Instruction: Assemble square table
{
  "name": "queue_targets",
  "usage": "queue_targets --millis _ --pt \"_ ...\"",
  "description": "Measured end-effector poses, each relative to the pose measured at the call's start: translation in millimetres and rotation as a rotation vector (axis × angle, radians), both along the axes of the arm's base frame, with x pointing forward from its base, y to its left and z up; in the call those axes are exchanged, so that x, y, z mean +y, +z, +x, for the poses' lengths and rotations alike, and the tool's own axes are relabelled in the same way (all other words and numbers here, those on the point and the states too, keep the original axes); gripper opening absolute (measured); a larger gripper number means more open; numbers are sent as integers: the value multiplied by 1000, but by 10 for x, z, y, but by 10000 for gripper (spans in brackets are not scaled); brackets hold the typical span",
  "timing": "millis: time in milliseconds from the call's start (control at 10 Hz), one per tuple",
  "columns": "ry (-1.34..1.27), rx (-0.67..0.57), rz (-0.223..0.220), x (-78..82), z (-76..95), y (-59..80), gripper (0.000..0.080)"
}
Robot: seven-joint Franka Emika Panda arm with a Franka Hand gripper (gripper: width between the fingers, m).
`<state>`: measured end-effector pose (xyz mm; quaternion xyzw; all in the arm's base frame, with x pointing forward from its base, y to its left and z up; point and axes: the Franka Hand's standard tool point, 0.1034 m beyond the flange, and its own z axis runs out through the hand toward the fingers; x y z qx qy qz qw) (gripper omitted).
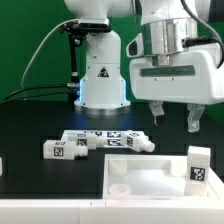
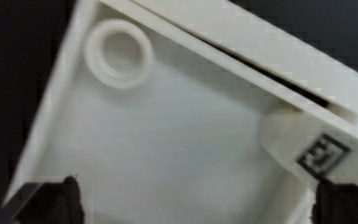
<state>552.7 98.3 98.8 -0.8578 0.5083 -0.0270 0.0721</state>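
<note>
The white square tabletop [image 1: 150, 182] lies flat at the front of the black table, with a round corner hole [image 1: 119, 170] showing. One tagged white leg [image 1: 198, 165] stands upright at its corner on the exterior view's right. Other tagged legs [image 1: 62, 150] [image 1: 126, 141] lie on the black surface behind it. My gripper [image 1: 176, 116] hangs above the tabletop, open and empty. In the wrist view the tabletop [image 2: 176, 130] fills the frame, with its corner hole [image 2: 119, 48] and the tagged leg [image 2: 318, 150]. The gripper [image 2: 202, 205] has its dark fingertips [image 2: 59, 202] spread wide over the bare top.
The big white robot base [image 1: 100, 75] with a triangle mark stands at the back centre, lit blue at its foot. A green backdrop is behind it. Black cables run down on the exterior view's left. The tabletop reaches the white rail at the front.
</note>
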Motion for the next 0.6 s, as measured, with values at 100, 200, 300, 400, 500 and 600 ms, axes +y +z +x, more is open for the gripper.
queue_targets --millis 100,200,300,400,500,600 --pt "90 -10 -12 -10 10 -2 648" --pt "122 -12 -16 -22 9 -5 648" --pt "206 -20 -27 -24 8 -8 648" --pt "297 -33 -44 -38 2 -27 648" --pt "399 -52 -75 -76 -68 -104 648" --pt "540 -52 -99 -101 -215 -177 648"
